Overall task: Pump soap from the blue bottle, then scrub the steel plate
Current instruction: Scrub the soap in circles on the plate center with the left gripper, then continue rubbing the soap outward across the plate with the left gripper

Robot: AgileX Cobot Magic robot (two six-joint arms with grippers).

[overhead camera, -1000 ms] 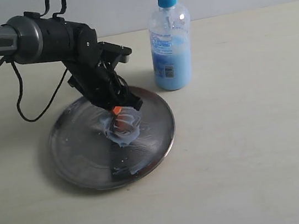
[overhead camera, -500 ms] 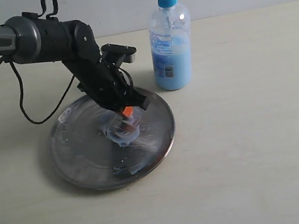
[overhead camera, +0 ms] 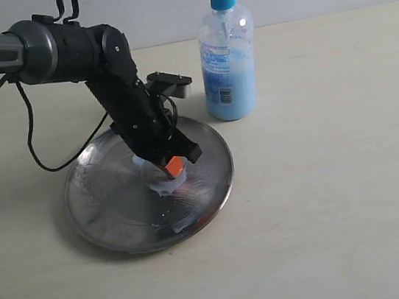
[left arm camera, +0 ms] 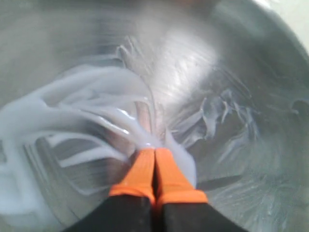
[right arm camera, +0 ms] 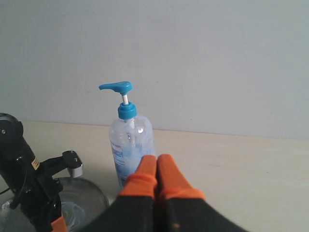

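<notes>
Beige table (overhead camera: pixel 342 211): left gripper (overhead camera: pixel 174 168), closed tight, dips into soap (left arm camera: pixel 72 96) on steel plate (overhead camera: pixel 95 201).

The pale beige surface (overhead camera: pixel 339 189) carries the steel plate (overhead camera: pixel 104 207), which lies flat. The blue bottle (overhead camera: pixel 229 71) stands upright just beside the plate's rim.

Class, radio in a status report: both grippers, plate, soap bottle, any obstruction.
Left gripper shut, tips in the soap on the steel plate. Right gripper shut, empty, apart from the blue bottle. Bottle upright beside plate. Nothing seen blocking.
</notes>
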